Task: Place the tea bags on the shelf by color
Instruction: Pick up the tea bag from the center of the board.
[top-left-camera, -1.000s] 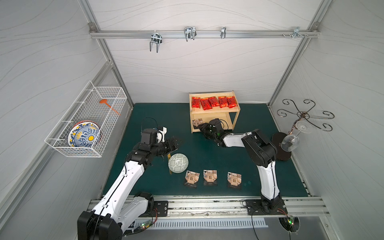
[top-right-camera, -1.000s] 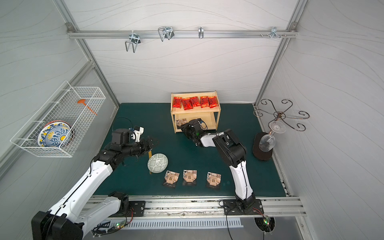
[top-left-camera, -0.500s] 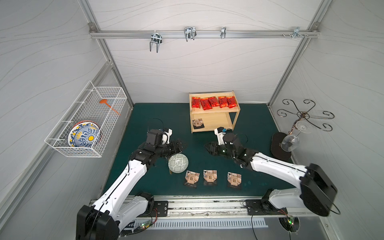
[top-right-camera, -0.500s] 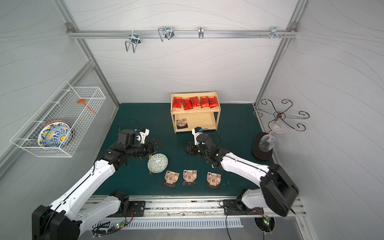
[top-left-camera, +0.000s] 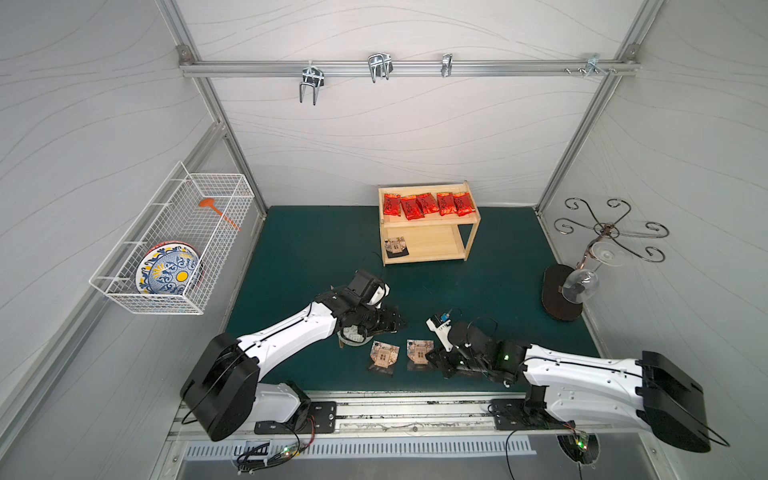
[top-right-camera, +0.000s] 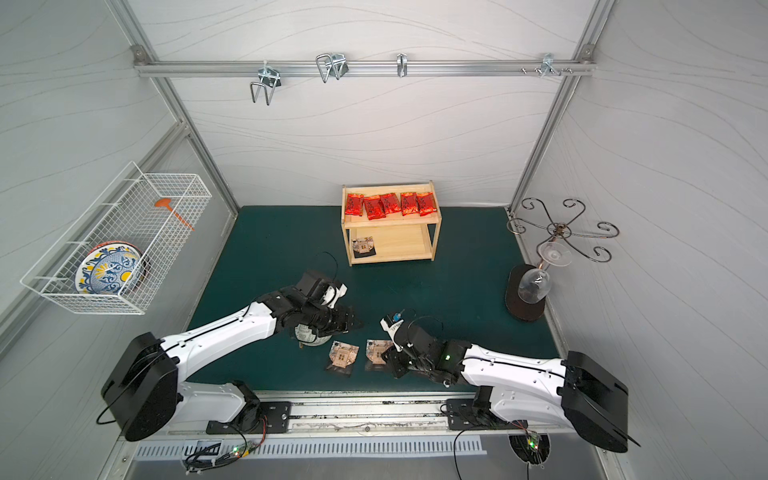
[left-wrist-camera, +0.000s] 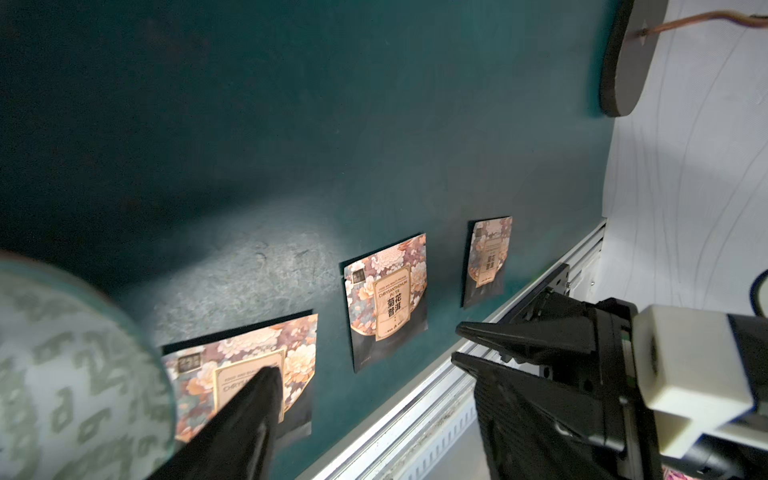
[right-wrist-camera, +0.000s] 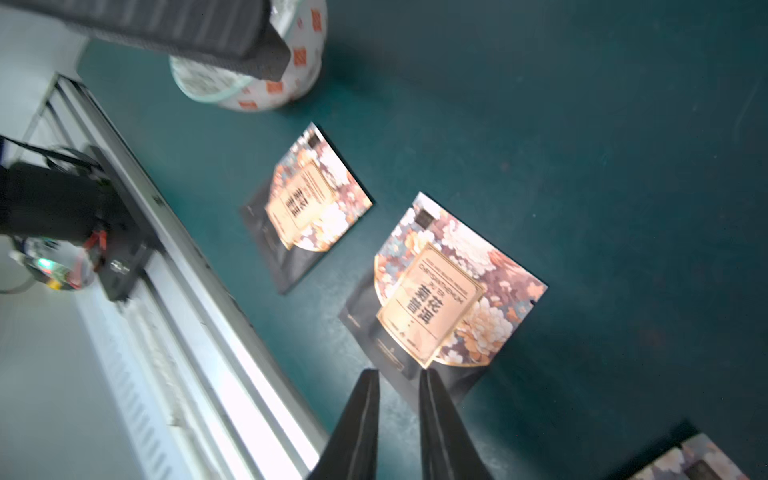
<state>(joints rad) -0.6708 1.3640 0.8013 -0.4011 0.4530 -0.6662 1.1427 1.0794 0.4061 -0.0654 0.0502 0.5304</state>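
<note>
Pickup of the black-edged, tan-flowered tea bag (right-wrist-camera: 440, 291), edge first.
Right gripper (right-wrist-camera: 399, 372): fingers stand a slit apart, gripping nothing, tips at the dark border of that tea bag, which lies flat just ahead of them. Left gripper (top-left-camera: 395, 321) hangs spread and empty over the round green-patterned ceramic bowl (left-wrist-camera: 62, 374). Best to wedge one tip under the border, clamp, lift, then set it on the lower board of the pale wooden two-tier shelf (top-left-camera: 436, 243) beside its twin (top-left-camera: 395, 246); shiny red foil packets (top-left-camera: 428, 204) fill the top.
</note>
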